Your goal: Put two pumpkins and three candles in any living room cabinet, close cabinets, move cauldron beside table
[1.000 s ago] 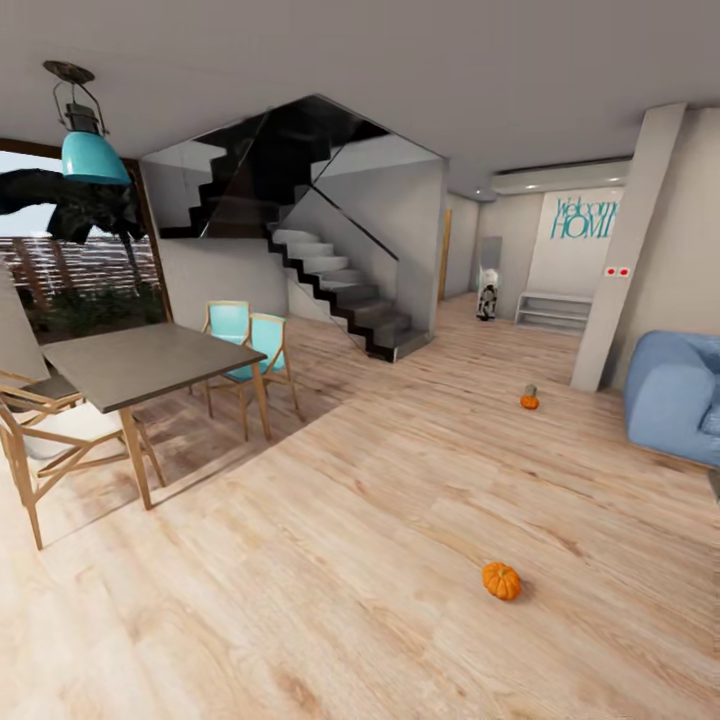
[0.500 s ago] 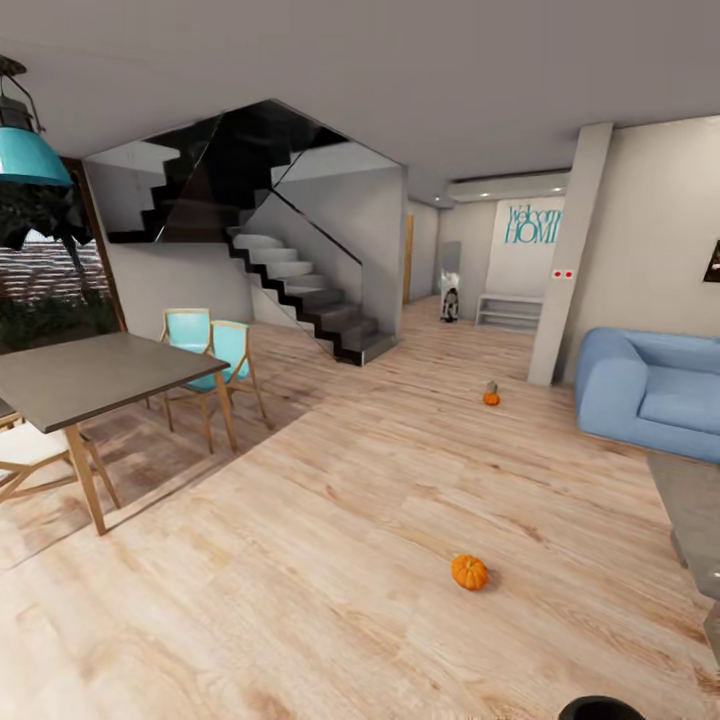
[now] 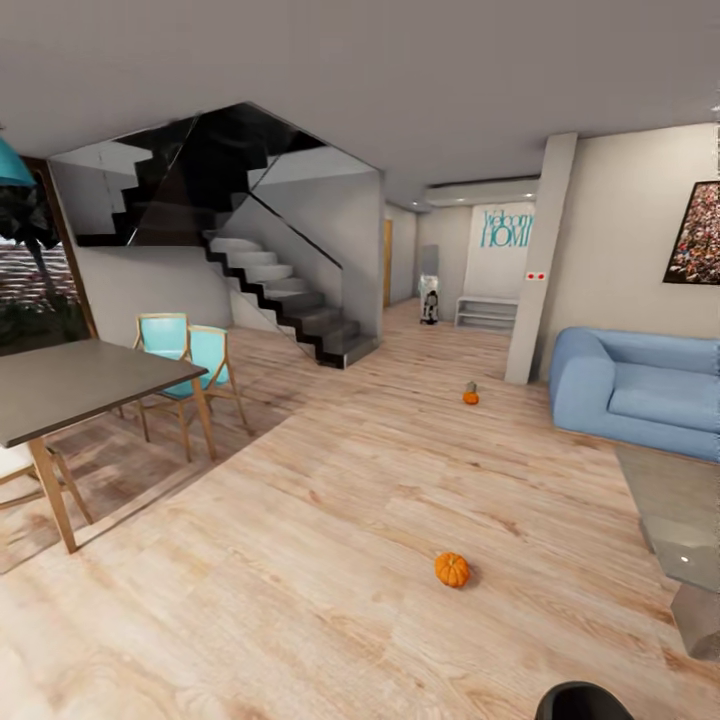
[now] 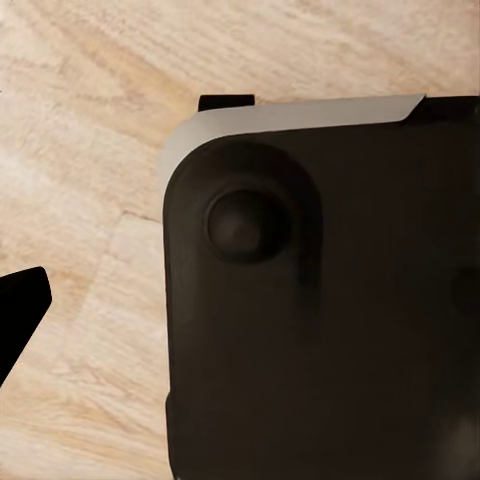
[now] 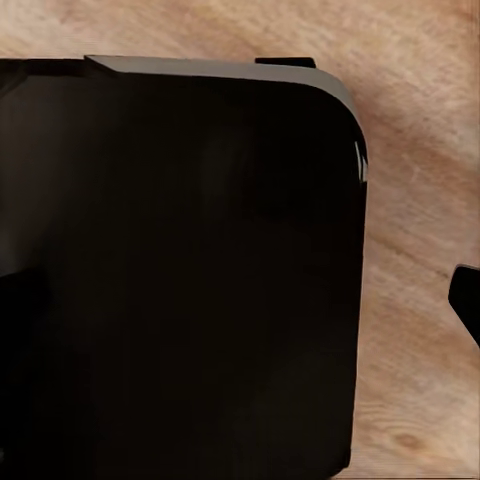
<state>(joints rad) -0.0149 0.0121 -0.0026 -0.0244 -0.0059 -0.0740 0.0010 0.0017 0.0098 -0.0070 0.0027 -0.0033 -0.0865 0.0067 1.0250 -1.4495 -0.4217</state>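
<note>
A wide living room with a pale wooden floor (image 3: 330,560) is seen from the head view. The near pumpkin (image 3: 451,569) lies on the bare floor, well apart from the furniture. The far pumpkin (image 3: 470,396) rests on the floor near the pillar (image 3: 530,270), between the staircase (image 3: 290,300) and the blue sofa (image 3: 640,390); a small grey-green object is seen standing touching it, too small to be identified. The dining tabletop (image 3: 80,380) is set well apart from the near pumpkin, with two turquoise chairs (image 3: 190,360) just beside it. A grey low table (image 3: 680,530) is placed near the sofa. A white shelf bench (image 3: 488,312) is seen against the far wall beyond the pillar. A dark rounded object (image 3: 585,700) is cut off by the edge of the head view, near the near pumpkin.

In both wrist views a dark robot body panel (image 4: 320,300) is seen over the floorboards. Whether the left tool and the right tool are apart or together cannot be told, so the pumpkins' place relative to either tool cannot be told.
</note>
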